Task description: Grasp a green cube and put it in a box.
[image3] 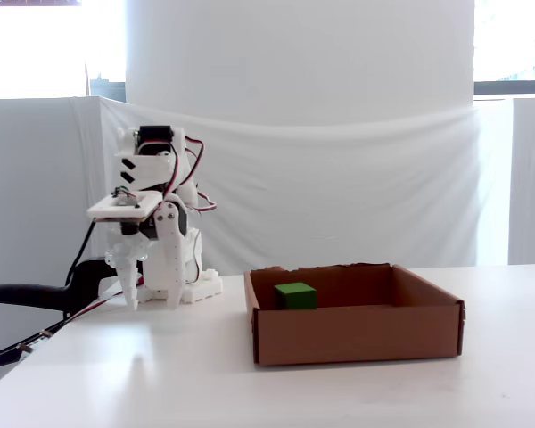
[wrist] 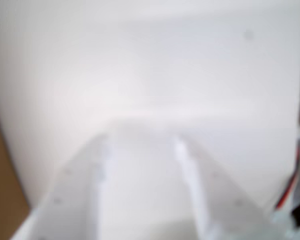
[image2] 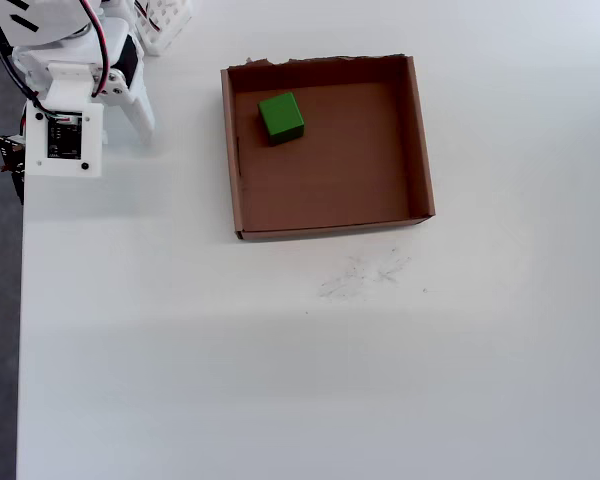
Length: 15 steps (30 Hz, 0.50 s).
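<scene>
The green cube (image2: 280, 117) lies inside the box (image2: 421, 130), near its far left corner in the overhead view. In the fixed view the cube (image3: 295, 295) shows over the box's front wall (image3: 357, 334). My gripper (image2: 142, 122) is folded back by the arm's base, well left of the box, and points down at the table (image3: 150, 303). The blurred wrist view shows my two white fingers (wrist: 142, 142) with a gap between them and only white surface in that gap. The gripper holds nothing.
The table's left edge runs close to the arm (image2: 22, 250). A white object stands behind the arm. Black cables (image3: 27, 299) hang off the left side. Faint scuff marks (image2: 360, 275) lie in front of the box.
</scene>
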{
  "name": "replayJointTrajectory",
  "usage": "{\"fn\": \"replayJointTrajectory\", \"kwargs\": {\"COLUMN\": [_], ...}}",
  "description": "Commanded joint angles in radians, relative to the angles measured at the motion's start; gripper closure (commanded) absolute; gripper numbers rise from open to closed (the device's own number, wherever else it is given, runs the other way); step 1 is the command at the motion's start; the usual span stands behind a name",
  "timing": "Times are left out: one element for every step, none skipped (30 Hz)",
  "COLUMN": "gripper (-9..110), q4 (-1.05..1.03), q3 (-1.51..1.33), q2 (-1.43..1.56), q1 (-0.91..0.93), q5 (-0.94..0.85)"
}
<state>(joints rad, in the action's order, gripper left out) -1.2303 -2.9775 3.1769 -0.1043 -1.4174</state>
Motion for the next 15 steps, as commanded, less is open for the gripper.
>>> {"fn": "replayJointTrajectory", "kwargs": {"gripper": [85,85,85,85,85,85,85,85,85,85,85,85,85,84,84], "q4": [-0.003,-0.003,-0.003,-0.003,-0.003,-0.002,-0.002,-0.002,-0.002,-0.003,-0.003,-0.003,-0.003,-0.003,-0.003], "q3": [0.005,0.005,0.005,0.005,0.005,0.005,0.005,0.005,0.005,0.005,0.005,0.005,0.005,0.005,0.005], "q2": [0.006,0.006,0.006,0.006,0.006,0.006,0.006,0.006,0.006,0.006,0.006,0.006,0.006,0.006,0.006], "q1": [-0.009,-0.009,-0.009,-0.009,-0.011,-0.011,-0.011,-0.011,-0.011,-0.011,-0.011,-0.011,-0.011,-0.011,-0.011], "q5": [-0.002,-0.002,-0.002,0.003,0.006,0.008,0.011,0.017,0.020,0.023,0.026,0.028,0.029,0.029,0.032]}}
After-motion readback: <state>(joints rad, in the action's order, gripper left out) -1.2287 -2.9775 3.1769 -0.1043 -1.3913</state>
